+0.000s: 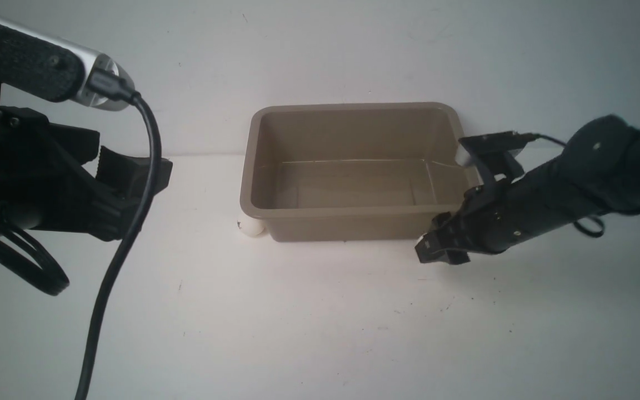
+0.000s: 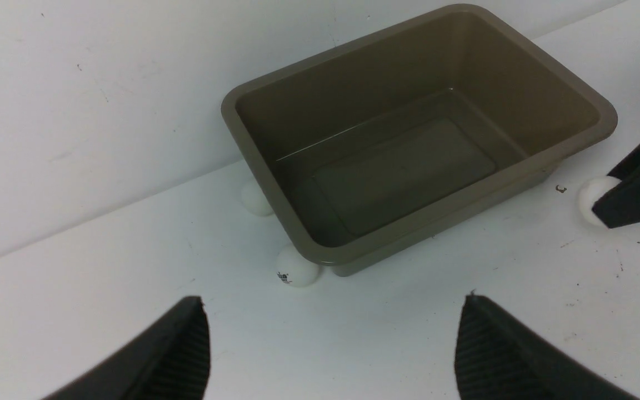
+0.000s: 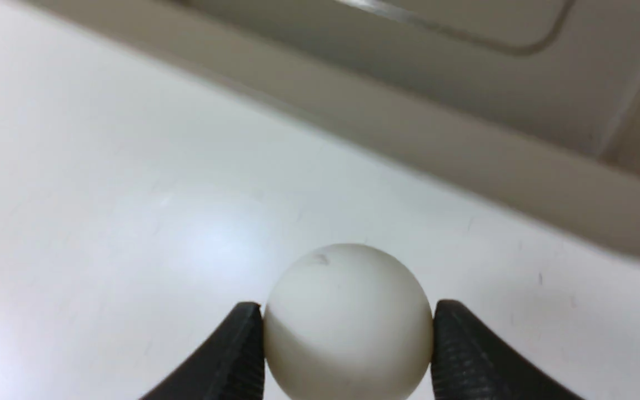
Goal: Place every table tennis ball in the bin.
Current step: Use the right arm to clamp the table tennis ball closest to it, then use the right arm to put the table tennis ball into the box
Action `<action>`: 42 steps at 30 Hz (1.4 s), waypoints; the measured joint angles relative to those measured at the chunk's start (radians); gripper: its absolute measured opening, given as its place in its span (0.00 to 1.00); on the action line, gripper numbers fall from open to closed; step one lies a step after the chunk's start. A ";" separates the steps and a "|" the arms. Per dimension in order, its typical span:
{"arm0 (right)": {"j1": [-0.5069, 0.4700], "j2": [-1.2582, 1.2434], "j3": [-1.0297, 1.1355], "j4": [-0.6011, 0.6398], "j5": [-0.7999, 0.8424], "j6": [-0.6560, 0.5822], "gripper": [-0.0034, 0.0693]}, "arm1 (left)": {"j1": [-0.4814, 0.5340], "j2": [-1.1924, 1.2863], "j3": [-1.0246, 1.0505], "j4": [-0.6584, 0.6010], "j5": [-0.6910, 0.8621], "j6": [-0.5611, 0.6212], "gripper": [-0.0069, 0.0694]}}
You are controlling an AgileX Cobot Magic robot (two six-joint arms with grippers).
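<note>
Nearest, the black left gripper (image 2: 332, 303) hangs with jaws spread wide, holding nothing. The black right gripper (image 1: 435, 250) pinches a small matte white plastic ball (image 3: 348, 316) just above the white tabletop (image 1: 298, 322), beside the near right corner of the taupe rectangular plastic bin (image 1: 353, 211). A second white ball (image 2: 296, 266), its dark logo unreadable, sits against the near left corner; a third ball (image 2: 254, 199) lies further back.

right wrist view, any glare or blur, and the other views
Right wrist view: soft glare patch on the table, the held ball fairly sharp, the bin behind blurred. Front view: left arm a nearly black silhouette. Left wrist view: even light, soft shadows.
</note>
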 joint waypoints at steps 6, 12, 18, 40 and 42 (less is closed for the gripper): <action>0.000 -0.169 0.000 -0.241 0.179 0.206 0.53 | 0.000 0.000 0.000 0.000 -0.001 0.000 0.79; 0.000 -0.365 0.000 -0.268 0.206 0.243 0.53 | 0.000 0.000 0.000 0.000 -0.036 0.000 0.79; 0.000 -0.388 -0.003 -0.196 0.091 0.187 0.53 | 0.000 0.000 0.000 0.000 -0.054 0.000 0.79; 0.001 0.341 -0.763 -0.163 0.178 0.123 0.53 | 0.000 0.000 0.000 0.000 -0.053 0.000 0.79; 0.001 0.341 -0.767 -0.179 0.177 0.119 0.53 | 0.000 0.000 0.000 0.000 -0.053 0.000 0.79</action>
